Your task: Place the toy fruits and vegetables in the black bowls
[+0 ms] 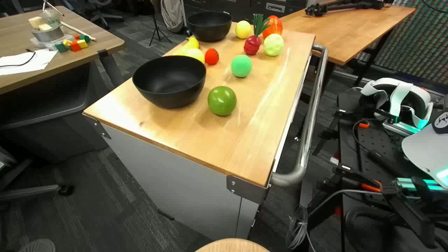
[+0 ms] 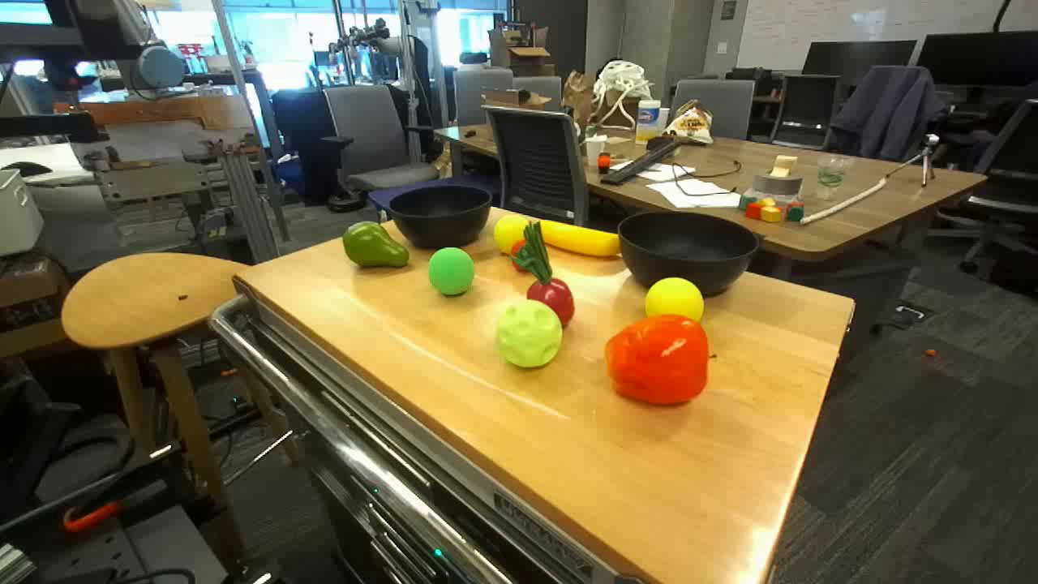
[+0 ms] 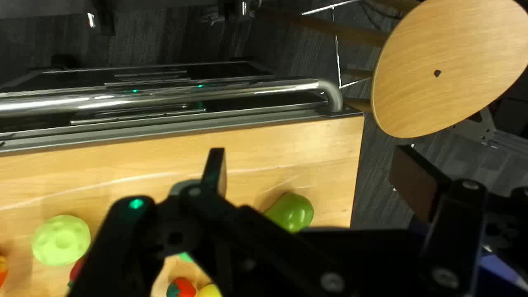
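Two black bowls (image 1: 168, 78) (image 1: 210, 28) stand upright on the wooden cart top, both looking empty in the exterior views. Outside them lie a green pear-shaped toy (image 1: 222, 100), a green ball (image 1: 241, 65), a pale green round vegetable (image 2: 529, 333), a red radish with leaves (image 2: 551, 302), an orange-red pepper (image 2: 658, 359), a yellow ball (image 2: 675, 300), a banana (image 2: 580, 239), a small tomato (image 1: 211, 56) and another yellow round fruit (image 2: 509, 234). My gripper (image 3: 315, 171) is open and empty above the cart; the green pear-shaped toy shows between its fingers, partly hidden. The first exterior view does not show the gripper.
A metal handle rail (image 3: 165, 97) runs along one long side of the cart. A round wooden stool (image 3: 449, 70) stands off the cart's end. A brown table (image 2: 859, 191) with blocks and papers stands beyond the bowls' side.
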Robot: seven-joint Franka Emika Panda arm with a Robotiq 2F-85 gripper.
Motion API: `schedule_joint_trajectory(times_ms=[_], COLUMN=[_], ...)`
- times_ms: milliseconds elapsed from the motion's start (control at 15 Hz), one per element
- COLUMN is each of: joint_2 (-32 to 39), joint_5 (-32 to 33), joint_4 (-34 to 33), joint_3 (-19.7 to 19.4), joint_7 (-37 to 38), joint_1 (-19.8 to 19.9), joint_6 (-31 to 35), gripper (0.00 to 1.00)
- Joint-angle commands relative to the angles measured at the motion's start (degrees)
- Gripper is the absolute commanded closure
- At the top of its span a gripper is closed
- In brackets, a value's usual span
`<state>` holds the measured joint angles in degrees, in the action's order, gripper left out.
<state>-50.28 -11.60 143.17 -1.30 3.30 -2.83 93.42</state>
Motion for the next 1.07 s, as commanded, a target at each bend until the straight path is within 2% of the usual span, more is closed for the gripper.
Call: schedule_joint_trajectory(times_ms=[0,267,400,667,1000], joint_2=[0.1,-0.2,-0.3,13.6,29.9], joint_5=[-0.5,-0.5,-1.3,-1.1,5.0], joint_4=[-0.4,-0.8,-0.8,-7.5,-13.7], joint_3=[0.7,0.7,1.3,1.2,2.3], joint_7=[-0.6,-0.6,-0.6,0.1,4.8], joint_1=[1.1,1.1,1.0,0.9,3.9], joint_6=[-0.2,-0.2,4.4,12.0,11.5], gripper=[0.00,0.00,0.00,0.00,0.00])
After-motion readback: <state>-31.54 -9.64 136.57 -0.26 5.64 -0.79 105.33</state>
